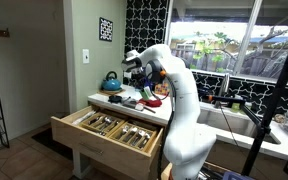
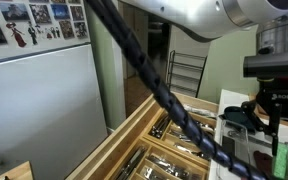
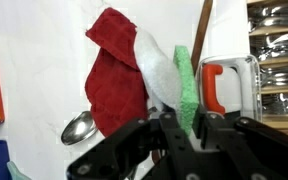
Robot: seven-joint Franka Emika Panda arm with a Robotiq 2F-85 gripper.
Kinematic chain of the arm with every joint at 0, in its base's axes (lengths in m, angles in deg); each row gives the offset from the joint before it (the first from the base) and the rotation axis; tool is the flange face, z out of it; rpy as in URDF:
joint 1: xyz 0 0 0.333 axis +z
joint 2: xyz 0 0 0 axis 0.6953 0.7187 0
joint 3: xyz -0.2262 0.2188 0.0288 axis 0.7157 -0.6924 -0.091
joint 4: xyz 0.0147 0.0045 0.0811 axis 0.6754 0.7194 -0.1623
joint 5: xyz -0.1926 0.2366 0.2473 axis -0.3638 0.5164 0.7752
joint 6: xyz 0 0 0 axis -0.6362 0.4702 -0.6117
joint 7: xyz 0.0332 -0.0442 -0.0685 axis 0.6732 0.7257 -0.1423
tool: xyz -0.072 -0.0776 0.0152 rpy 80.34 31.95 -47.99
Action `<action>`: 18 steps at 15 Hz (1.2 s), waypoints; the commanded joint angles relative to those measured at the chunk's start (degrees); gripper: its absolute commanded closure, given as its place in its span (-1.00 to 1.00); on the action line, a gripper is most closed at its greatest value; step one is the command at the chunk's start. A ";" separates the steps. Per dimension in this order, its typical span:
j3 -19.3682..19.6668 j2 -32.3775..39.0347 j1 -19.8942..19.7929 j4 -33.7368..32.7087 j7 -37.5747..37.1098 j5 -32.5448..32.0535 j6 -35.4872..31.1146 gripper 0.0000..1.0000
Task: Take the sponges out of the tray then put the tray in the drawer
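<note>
Clamping a green/white sponge (image 3: pixel 184 85), the gripper (image 3: pixel 179 120) hung w/ jaws tight on it, just beside the open cutlery drawer (image 3: pixel 279 50). Sponge removal underway; tray in view, stowing prob. not yet done.

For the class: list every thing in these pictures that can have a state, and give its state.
drawer: pulled open, cutlery inside.
gripper: shut on the sponge.
sponge: held on edge between the fingers.
red cloth: crumpled on the white surface.
spoon: lying partly under the red cloth.
kettle: upright on the counter.
</note>
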 commanded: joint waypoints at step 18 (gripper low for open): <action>-0.37 22.15 -3.83 -22.14 8.28 -1.85 12.40 -0.39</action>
